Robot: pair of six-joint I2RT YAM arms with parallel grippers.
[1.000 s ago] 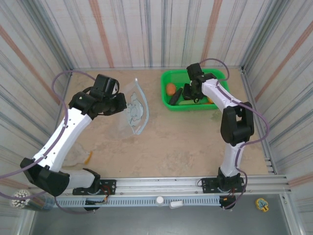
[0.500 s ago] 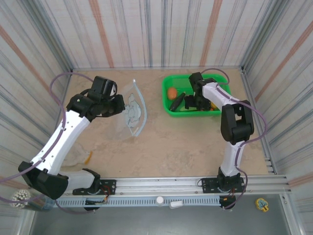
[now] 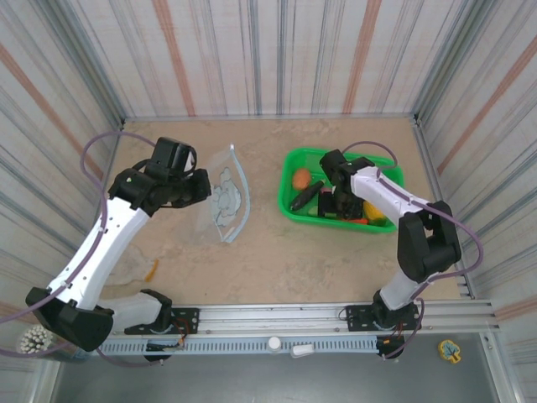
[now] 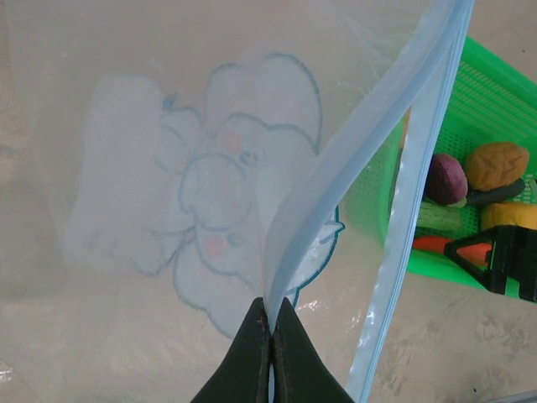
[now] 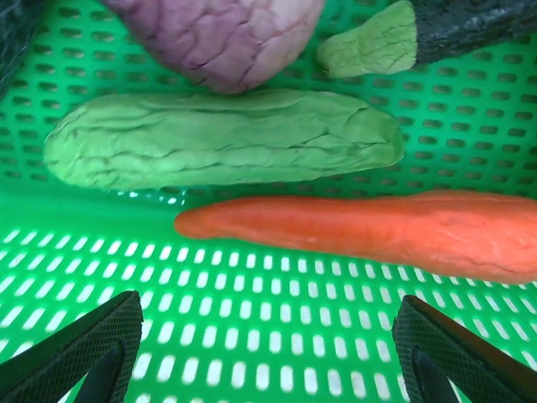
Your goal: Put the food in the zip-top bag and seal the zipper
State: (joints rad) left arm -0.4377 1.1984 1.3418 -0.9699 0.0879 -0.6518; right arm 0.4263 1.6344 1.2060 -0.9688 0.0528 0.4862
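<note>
1. Nearest the arm bases, the table (image 3: 277, 252) is a broad bare stretch between the two arms. A small orange piece (image 3: 152, 270) lies at its near left, beside the left arm (too small to name).
2. Further in on the left, the left gripper (image 4: 273, 336) has its jaws pressed together on the zipper (image 4: 361, 151), pinching one of the two light-blue strips.
3. The zip-top bag (image 3: 228, 193) hangs from that grip, standing on edge. Its long axis runs near to far, and the zippered edge is on the side toward the green basket (image 3: 288, 208). The two strips are parted, so the mouth stands open. The elephant print (image 4: 226, 210) shows through the clear wall. Whether the bag's near corner touches the table cannot be told.
4. To the right, near the bag but apart from it, the basket lies long side left to right, close to the right wall. It holds all the food seen there:
   - an orange round piece (image 3: 301, 178) at its far left
   - a dark eggplant (image 3: 304, 199)
   - a yellow pepper (image 3: 375, 211) at the near right
   - a green cucumber (image 5: 222, 138) and an orange carrot (image 5: 377, 235), lying side by side and parallel
   - a purple-pink ball (image 5: 222, 34) touching the cucumber
5. The right gripper (image 3: 337, 204) is down inside the basket. Its fingers (image 5: 84, 353) are spread wide and grip nothing, with the carrot just beyond them.
6. Farthest back, open table runs behind the bag and basket to the striped walls (image 3: 268, 59).
</note>
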